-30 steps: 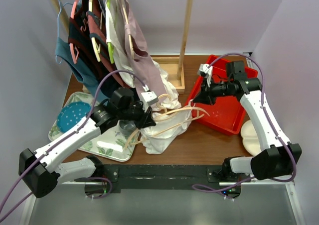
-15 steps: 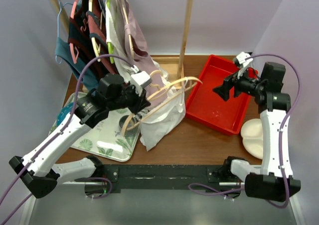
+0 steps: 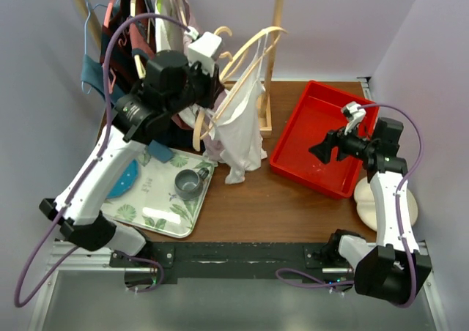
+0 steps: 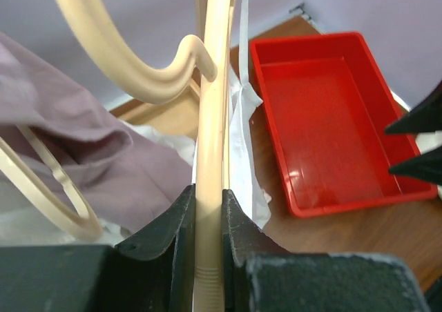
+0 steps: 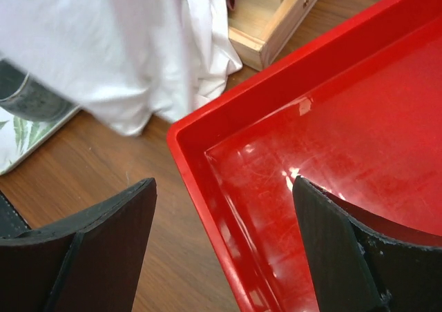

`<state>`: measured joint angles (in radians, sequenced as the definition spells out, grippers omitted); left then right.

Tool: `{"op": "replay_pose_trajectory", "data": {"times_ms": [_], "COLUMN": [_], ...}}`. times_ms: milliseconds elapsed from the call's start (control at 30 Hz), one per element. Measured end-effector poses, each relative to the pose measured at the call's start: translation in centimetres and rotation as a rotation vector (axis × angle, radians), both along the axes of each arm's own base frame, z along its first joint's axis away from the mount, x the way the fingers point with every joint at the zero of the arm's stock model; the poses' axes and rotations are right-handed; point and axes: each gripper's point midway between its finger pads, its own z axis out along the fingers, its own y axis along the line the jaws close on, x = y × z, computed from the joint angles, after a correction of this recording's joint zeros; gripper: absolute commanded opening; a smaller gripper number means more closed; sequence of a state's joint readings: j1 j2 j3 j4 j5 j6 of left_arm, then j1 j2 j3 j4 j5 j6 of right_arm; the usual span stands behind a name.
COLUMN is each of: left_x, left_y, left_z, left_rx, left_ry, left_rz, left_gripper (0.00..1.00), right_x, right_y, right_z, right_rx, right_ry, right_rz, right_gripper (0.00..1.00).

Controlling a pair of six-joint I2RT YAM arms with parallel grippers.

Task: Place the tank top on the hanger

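the left fingers (image 4: 173, 222) are pinched tight on a straight cream bar of the hanger (image 4: 211, 112), one black pad on each side and the bar running up between them. the hanger's hook curls away toward 11 o'clock in the wrist view. in the overhead view the hanger is held high, near the upright post of the wooden rack (image 3: 277, 23) at 12 o'clock. the tank top (image 3: 238, 122) hangs down from its broad arms as a loose white drape. how the straps sit on the arms cannot be made out, nor whether the hem touches the wood below.

the right fingers (image 5: 97, 250) are spread wide apart, both over the floor of the red tray (image 3: 322, 137), inside the tray's rim. that arm stands at 3 o'clock, well apart from the hanger.

the tabletop (image 3: 286, 206) is dark brown wood, closed in by pale lilac walls at 9, 12 and 3 o'clock. a floral tray (image 3: 157, 217) lies at 8 o'clock and carries a grey mug (image 3: 188, 184) and a blue plate (image 3: 124, 181). a mauve garment (image 4: 103, 167) and other clothes hang on the rack at 11 o'clock, just beside the left arm. a pale cream rounded thing (image 3: 363, 199) sits against the 3 o'clock wall, near the red tray's corner.

bare wood shows between the floral tray and the red tray, below the tank top, and on toward the 6 o'clock edge where the arm bases are bolted.
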<state>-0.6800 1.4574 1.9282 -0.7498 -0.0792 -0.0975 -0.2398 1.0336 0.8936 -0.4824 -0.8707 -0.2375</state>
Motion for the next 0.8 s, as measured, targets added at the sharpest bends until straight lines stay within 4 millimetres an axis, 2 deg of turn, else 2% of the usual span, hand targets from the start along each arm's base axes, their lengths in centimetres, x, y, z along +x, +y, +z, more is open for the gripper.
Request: {"op": "replay_pose_trajectory", "data": {"times_ms": [200, 333, 500, 667, 800], "left_x": [2.8, 3.1, 2.0, -0.7, -2.1], "left_y": [0.2, 0.3, 0.6, 3.3, 5.4], "left_z": [2.5, 2.9, 2.4, 1.1, 1.6], "left_rx": [-0.035, -0.041, -0.047, -0.028, -0.025], "left_ry": [-0.033, -0.032, -0.022, 0.001, -0.018], "left_rz": [0.060, 0.058, 0.027, 0.045, 0.095], "left_gripper": [0.00, 0.00, 0.00, 0.00, 0.00], "right_x": [0.0, -0.1, -0.1, -0.1, -0.1], "right_y": [0.0, 0.1, 0.1, 0.2, 0.1], "right_z": [0.9, 1.0, 1.1, 1.1, 1.1], "right_rx": [0.008, 0.015, 0.016, 0.017, 0.017], "right_ry": [-0.052, -0.057, -0.061, -0.060, -0.060], "right_rz": [0.007, 0.012, 0.011, 0.011, 0.011], "right_gripper": [0.84, 0.84, 0.84, 0.84, 0.84]}}
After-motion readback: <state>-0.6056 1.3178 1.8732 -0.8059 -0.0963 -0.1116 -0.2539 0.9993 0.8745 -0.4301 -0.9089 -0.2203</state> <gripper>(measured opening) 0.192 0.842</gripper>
